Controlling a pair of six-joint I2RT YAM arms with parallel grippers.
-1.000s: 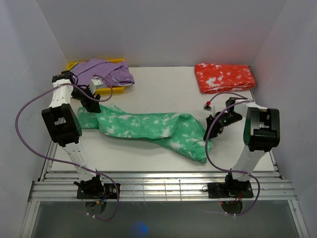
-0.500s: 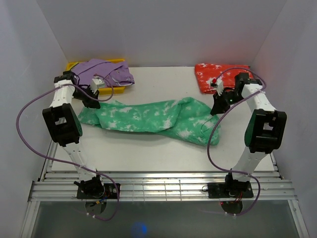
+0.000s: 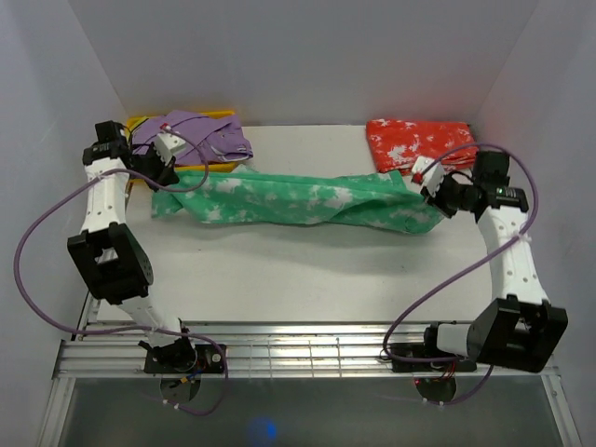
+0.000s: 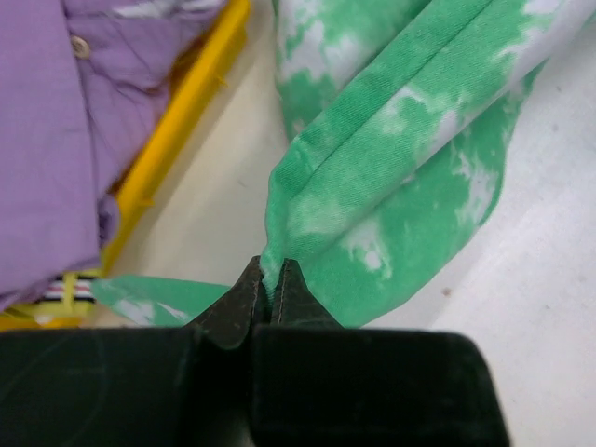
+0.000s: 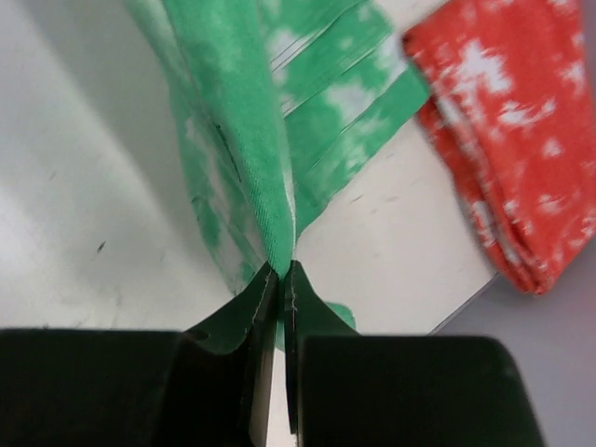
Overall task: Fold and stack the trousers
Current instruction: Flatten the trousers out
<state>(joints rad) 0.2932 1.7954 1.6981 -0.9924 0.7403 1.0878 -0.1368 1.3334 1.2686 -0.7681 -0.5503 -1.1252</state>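
The green trousers [image 3: 307,200], loose and rumpled a second ago, now stretch in a taut band leftward from just beside the folded red-orange trousers [image 3: 419,142]. The left gripper [image 4: 270,296] and right gripper [image 5: 279,279] each pinch an end tight; it looks ready for laying flat and folding.

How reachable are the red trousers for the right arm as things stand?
Probably not yet. The red trousers lie close beside the right pincer with nothing between, but that pincer is shut on the green trousers, stretched to the left pincer. It would need to let go first.
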